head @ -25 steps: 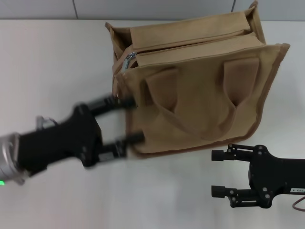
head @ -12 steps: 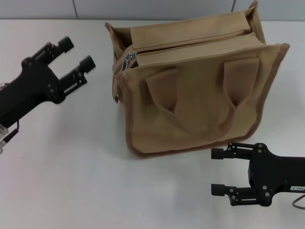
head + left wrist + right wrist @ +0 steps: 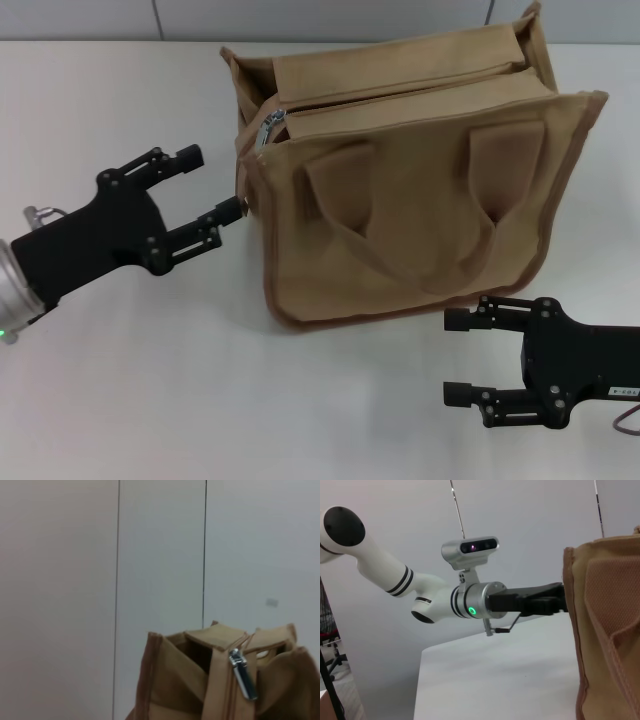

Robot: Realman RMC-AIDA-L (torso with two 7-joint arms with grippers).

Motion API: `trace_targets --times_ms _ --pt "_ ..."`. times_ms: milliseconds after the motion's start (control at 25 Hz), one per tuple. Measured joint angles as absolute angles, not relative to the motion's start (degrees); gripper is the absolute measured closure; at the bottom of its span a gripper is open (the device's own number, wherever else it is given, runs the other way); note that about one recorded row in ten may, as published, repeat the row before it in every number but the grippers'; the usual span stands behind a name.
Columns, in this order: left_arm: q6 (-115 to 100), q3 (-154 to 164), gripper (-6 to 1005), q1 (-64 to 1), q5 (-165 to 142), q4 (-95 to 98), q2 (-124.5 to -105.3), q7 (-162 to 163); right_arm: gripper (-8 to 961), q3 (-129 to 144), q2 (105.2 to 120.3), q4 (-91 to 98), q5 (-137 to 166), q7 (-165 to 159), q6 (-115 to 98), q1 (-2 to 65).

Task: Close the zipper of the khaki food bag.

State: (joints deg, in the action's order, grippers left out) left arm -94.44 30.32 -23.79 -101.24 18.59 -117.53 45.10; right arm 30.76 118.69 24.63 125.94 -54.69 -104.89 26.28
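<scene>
My left gripper (image 3: 207,182) hangs with fingers spread, empty, just beside the bag (image 3: 420,190); its lower fingertip nearly touches the bag's end wall. The zipper (image 3: 390,92) is unclosed, and the slider (image 3: 268,127) sits above and beyond the fingertips. The right gripper (image 3: 462,358) waits released near the bag's front. My worry: the unsteadied bag may slide when I pull the slider.
</scene>
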Motion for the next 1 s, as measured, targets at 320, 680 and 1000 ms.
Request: trace_targets --times_ms 320,680,1000 --pt "-89.8 29.4 241 -25.4 -100.3 17.8 -118.51 43.0 191 30.8 118.68 24.5 125.9 -54.8 -104.8 26.3" --pt "-88.8 29.4 243 -24.8 -95.1 16.9 -118.62 40.3 192 30.7 118.74 24.6 125.9 -55.0 -104.8 26.3" --pt "-89.3 29.5 245 -24.5 -93.1 14.9 -118.68 34.1 192 30.6 118.71 24.7 125.9 -55.2 -104.4 26.4"
